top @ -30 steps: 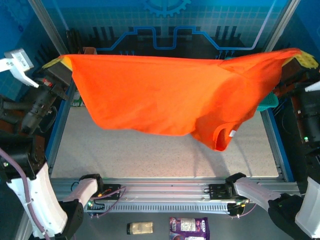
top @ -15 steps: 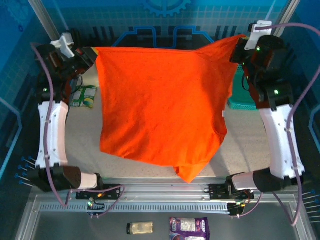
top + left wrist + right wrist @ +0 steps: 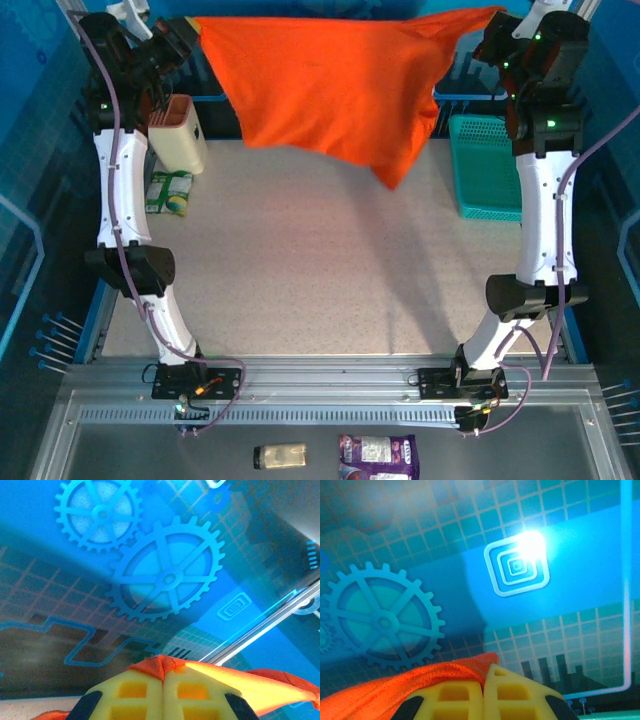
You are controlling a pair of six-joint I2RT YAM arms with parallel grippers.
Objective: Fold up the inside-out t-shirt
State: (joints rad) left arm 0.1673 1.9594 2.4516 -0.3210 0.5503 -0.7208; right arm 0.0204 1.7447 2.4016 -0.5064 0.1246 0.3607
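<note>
Orange t-shirt hangs, apparently taut, between left gripper, right gripper.

No word, brand or number is legible anywhere. The blue back wall carries only drawn signs: spoked gear wheels and a nested-squares emblem. A green packet on the counter and a purple packet before its near rail bear print too small to read.
</note>
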